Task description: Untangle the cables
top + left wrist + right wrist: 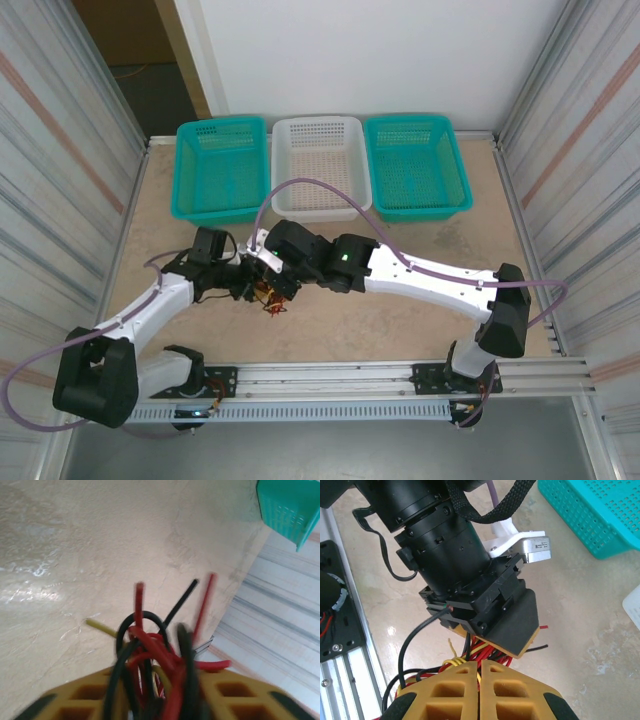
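Your cables (272,302) are in one small tangle near the middle of the table (400,328), right where the two arms meet. You can see red, black and yellow strands twisted together.

Your left gripper (159,692) has one of its yellow fingers (85,697) on each side of the tangle. The strands fill the gap between them and touch both sides, so it is pinching the cables. Loose ends stick out past the tips: some red ones, a black one and a short yellow one. They look blurry.

Your right gripper (481,669) has its fingers pressed together, with just a thin line between them. It sits well above the tips of the left gripper. A yellow strand runs right up to that thin line, but you cannot tell if it is caught there. More red and black strands show beside the tips.

Three baskets stand in a row at the far edge of the table, well apart from the cables. There is a teal basket (222,124) on the left, a white basket (318,120) in the middle and a second teal basket (405,119) on the right. A small green light (345,257) glows on the right arm. A metal rail (340,375) runs along the near edge.
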